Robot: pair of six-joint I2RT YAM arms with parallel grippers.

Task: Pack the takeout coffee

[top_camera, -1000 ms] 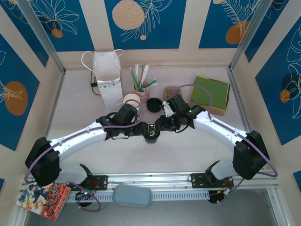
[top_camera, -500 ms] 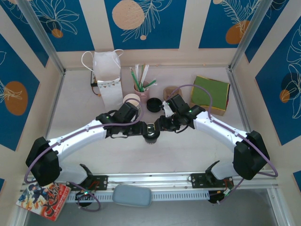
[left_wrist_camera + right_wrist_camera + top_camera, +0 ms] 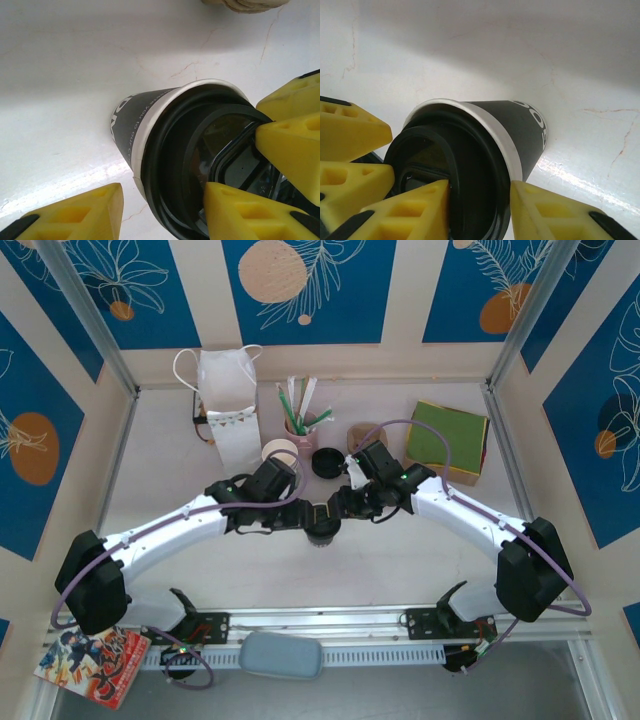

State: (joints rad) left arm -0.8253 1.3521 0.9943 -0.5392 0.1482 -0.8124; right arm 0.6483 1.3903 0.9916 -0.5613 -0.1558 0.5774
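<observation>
Sitting upright betw. L tool [image 3: 306,519] & R tool [image 3: 337,508]: takeout coffee [image 3: 322,532].

The takeout coffee [image 3: 322,530], dark-banded white cup with black lid, stands upright on the table [image 3: 400,560].

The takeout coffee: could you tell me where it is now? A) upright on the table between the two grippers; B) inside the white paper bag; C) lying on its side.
A: the takeout coffee stands lid-up on the table, the left gripper and right gripper flanking it, away from the white paper bag.
</observation>
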